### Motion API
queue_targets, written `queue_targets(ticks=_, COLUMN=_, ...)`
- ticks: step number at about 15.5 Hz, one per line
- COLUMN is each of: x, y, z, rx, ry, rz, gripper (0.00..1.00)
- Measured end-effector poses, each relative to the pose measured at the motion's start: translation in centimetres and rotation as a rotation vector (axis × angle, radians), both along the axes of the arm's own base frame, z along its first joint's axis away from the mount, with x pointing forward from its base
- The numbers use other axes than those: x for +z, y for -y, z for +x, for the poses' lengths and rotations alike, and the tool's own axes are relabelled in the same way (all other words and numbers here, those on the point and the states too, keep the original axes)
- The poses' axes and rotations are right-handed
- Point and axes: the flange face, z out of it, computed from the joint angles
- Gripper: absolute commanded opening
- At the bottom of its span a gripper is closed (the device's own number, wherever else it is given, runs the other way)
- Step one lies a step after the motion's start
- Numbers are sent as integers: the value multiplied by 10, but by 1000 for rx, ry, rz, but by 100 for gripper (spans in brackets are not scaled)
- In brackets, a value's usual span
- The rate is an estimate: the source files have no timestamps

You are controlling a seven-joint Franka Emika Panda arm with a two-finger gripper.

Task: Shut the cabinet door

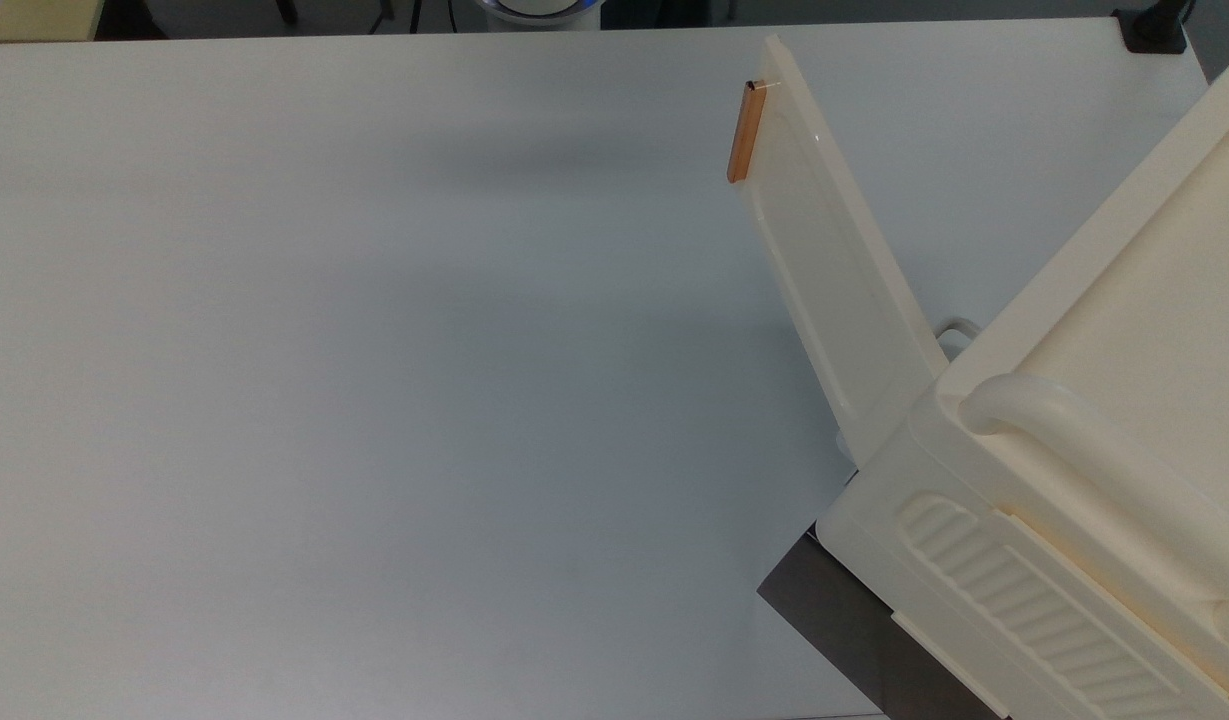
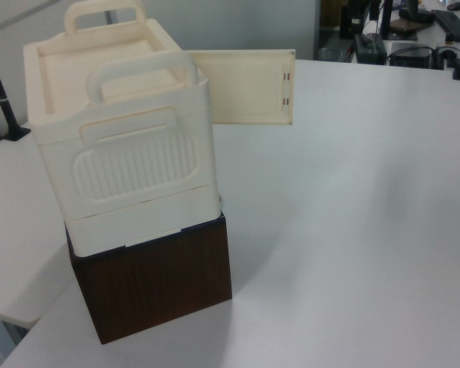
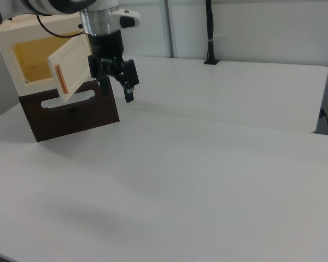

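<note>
The cabinet is a cream-white box on a dark brown wooden base at the top view's right. Its cabinet door stands swung wide open, with the copper-orange bar handle on its free edge. In the left view the cabinet shows its ribbed side and the door sticks out behind it. In the right view the door angles out from the yellowish interior. My gripper hangs open just right of the door in the right view, above the table, holding nothing.
The white table spreads wide to the top view's left of the cabinet. A black clamp sits at the table's far corner. In the right view a black pole rises at the table's back edge.
</note>
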Motion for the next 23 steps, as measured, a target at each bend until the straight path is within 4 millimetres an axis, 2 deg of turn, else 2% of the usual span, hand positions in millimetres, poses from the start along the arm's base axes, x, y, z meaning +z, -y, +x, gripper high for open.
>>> queue_targets(ticks=20, x=0, y=-2, z=0, rx=2, ry=1, rz=8, gripper=99)
queue_targets(ticks=21, x=0, y=-2, z=0, rx=3, ry=1, rz=8, gripper=92)
queue_targets(ticks=23, x=0, y=-3, z=1, rx=5, ry=1, rz=8, gripper=68)
